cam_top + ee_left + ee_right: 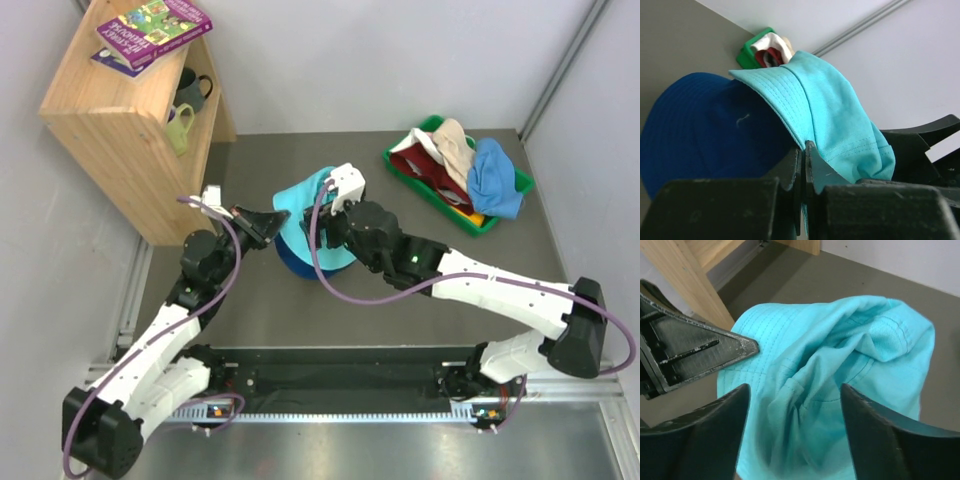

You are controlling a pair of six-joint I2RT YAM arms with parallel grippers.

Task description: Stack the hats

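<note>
Over the grey tabletop [280,320], left fingers [817,175] pinch the teal hat [830,115] by its brim and right fingers [705,435] gape empty, so it could slump off the blue hat [705,135].

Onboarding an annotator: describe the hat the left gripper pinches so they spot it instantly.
On the table, left of the green tray, two hats are stacked. It's the upper one, a teal hat draped over a dark blue hat. The only teal one, brim pinched by the left gripper.
</note>
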